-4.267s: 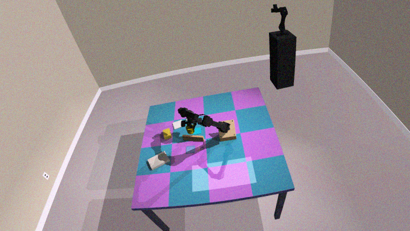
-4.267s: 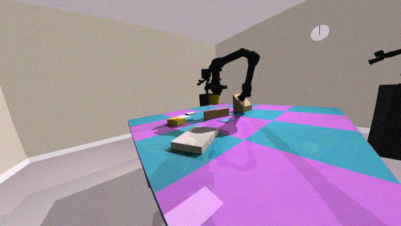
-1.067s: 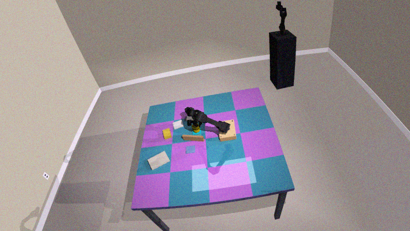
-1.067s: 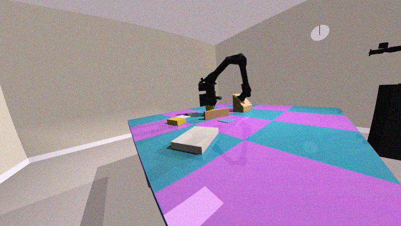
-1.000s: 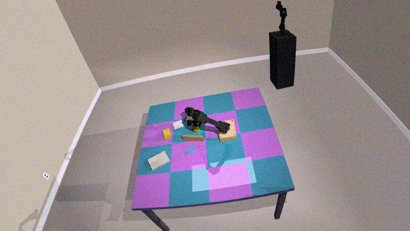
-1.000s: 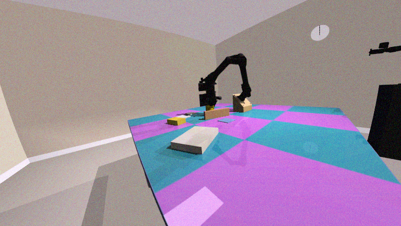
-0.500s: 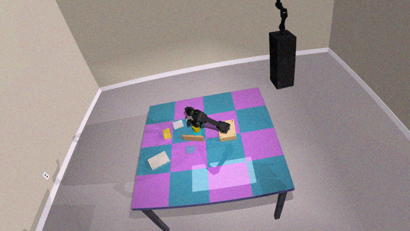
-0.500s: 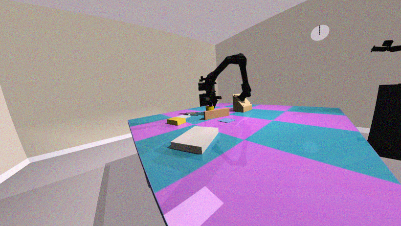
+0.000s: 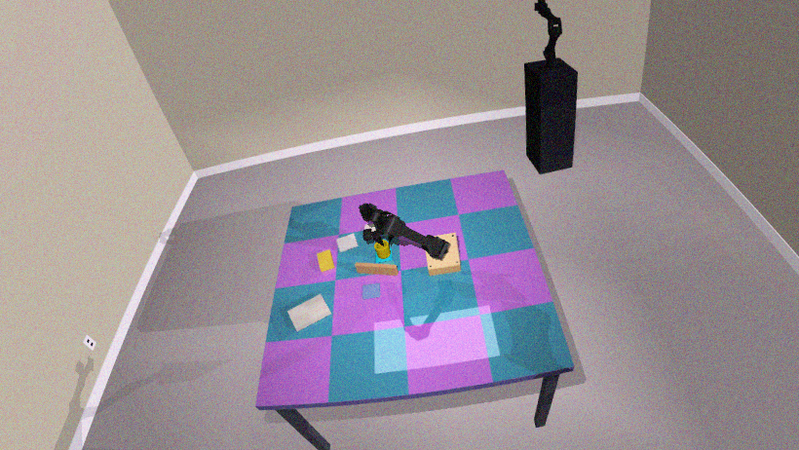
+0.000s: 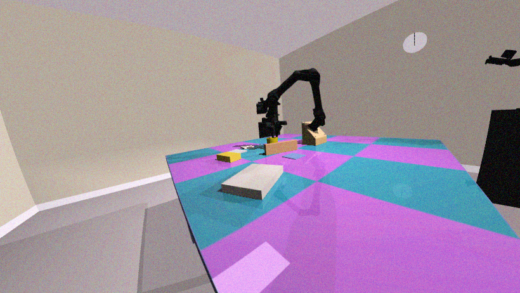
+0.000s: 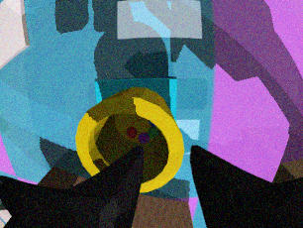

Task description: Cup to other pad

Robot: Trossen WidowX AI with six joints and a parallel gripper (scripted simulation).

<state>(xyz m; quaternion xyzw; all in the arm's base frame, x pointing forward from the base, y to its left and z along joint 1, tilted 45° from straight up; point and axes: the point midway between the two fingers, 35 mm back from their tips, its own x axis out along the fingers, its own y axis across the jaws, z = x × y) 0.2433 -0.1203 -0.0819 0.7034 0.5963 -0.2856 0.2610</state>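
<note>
From the top, the yellow cup point(image 9: 382, 248) is standing directly beneath the end effector point(image 9: 375, 239). From the side, it is resting upright on the table point(image 10: 363, 189). At the wrist, the fingers are parting, straddling its rim, gripping nothing.

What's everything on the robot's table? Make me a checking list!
Surface: checkered purple-and-teal table, glossy.
Job's things: yellow cup upright on the cyan pad, marbles inside; blue-grey pad bare.
Clutter: brown bar, yellow block, small white block, big white slab.
Grippers: gripper open, one finger over the cup's mouth, one outside.
Cables: nothing seen.
Surroundings: black pedestal, wall clock.
</note>
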